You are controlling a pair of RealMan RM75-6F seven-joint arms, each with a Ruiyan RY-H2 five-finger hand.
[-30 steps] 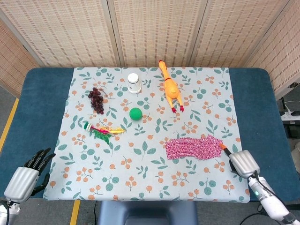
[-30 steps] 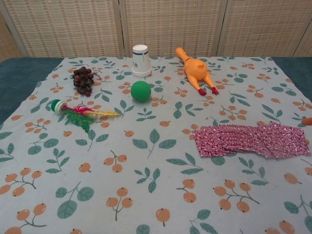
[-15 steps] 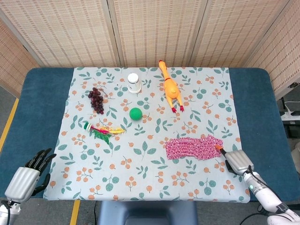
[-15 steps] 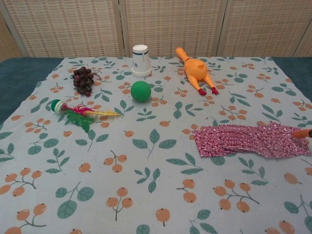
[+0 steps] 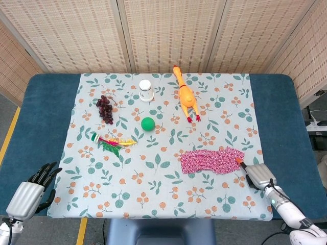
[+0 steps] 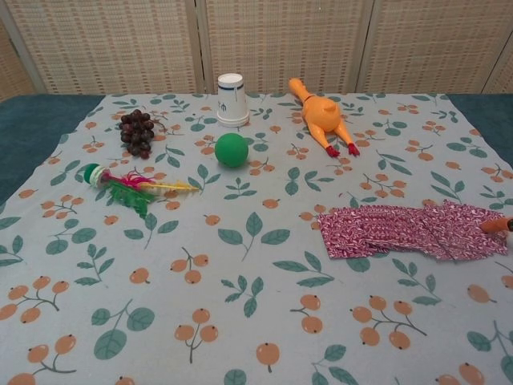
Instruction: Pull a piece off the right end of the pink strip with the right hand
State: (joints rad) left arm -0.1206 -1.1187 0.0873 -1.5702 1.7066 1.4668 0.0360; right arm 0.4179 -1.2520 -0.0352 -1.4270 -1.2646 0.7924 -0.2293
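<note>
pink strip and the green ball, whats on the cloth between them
Nothing: in both views the cloth between the pink strip and the green ball shows only its printed leaves and berries.

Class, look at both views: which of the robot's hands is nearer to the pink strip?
Right. The right hand has a fingertip at the pink strip's right end; the left hand hangs off the table's front left corner, far away.
</note>
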